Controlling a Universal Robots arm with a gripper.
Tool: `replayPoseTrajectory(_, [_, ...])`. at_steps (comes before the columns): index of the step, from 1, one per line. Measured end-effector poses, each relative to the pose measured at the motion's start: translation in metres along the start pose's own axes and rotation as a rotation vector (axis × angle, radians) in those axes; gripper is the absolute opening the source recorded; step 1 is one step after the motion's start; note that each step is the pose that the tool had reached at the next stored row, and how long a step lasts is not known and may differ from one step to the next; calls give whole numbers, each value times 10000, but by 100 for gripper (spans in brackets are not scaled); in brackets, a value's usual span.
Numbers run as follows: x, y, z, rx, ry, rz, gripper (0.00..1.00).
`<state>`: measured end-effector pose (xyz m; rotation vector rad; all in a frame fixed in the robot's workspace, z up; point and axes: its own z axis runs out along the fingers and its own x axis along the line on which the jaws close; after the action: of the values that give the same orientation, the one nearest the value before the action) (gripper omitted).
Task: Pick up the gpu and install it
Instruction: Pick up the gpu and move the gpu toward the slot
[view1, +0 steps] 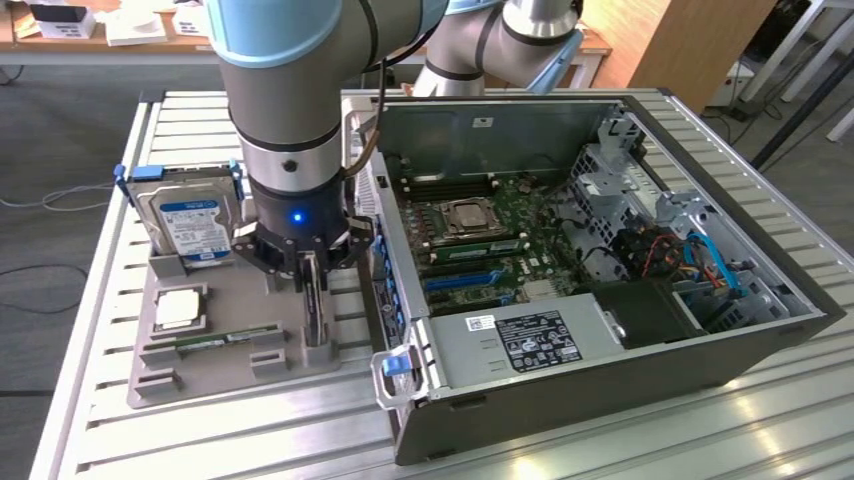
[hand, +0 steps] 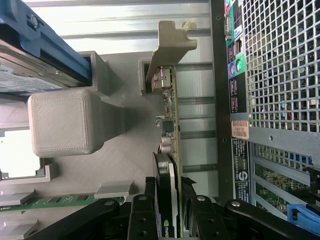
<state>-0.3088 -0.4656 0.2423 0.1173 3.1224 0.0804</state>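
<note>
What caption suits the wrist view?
End effector straddling the upright graphics card in its gray tray, beside the computer case.

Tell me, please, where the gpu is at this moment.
In the exterior view, the thin dark gpu card stands on edge in the grey plastic tray beneath the tool, between the blue-framed silver hard drive and the open black computer case.

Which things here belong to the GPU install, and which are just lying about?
In the job: gpu, standing in the gray holder; gripper, down over it; open computer case.
Lying about: hard drive in blue frame; green memory stick; square chip.
</note>
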Motion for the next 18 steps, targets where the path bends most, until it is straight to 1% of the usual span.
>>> replayPoseTrajectory(5, [0, 0, 0, 0, 0, 0, 33])
replayPoseTrajectory(6, [1, 0, 0, 0, 3, 0, 32])
replayPoseTrajectory(7, [0, 0, 0, 1, 1, 0, 28])
replayPoseTrajectory(18, [0, 0, 0, 0, 0, 0, 28])
